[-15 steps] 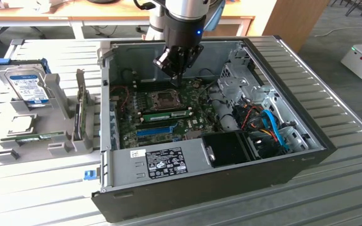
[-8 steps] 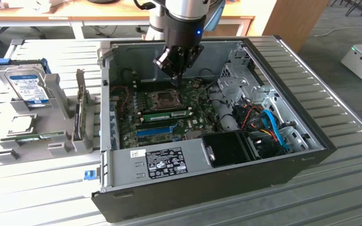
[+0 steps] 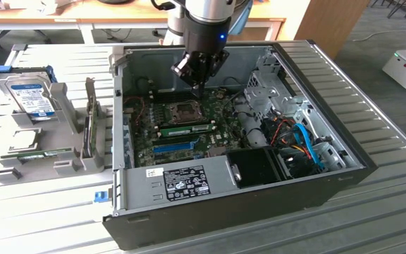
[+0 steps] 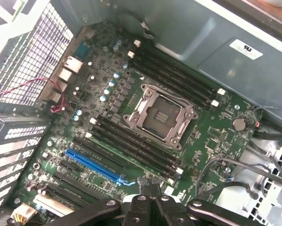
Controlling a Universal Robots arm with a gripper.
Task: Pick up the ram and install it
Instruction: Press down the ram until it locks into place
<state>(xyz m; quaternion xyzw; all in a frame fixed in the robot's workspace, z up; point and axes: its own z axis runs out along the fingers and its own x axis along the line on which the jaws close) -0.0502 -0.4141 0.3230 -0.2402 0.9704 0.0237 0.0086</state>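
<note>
Green ram (image 3: 188,127), a thin, stiff, fragile stick best taken by its long edges, sits slotted below my gripper (image 3: 197,90), pressed together, empty

Green motherboard (image 4: 131,122), blue slot (image 4: 91,165), grey ribbed table (image 3: 372,106).

Slatted table (image 3: 372,100) — computer case (image 3: 245,211), rack (image 3: 62,153)

The silver-and-black robot arm reaches straight down, its black gripper (image 3: 198,87) hanging low, fingers (image 4: 150,190) pinched tight together.
</note>
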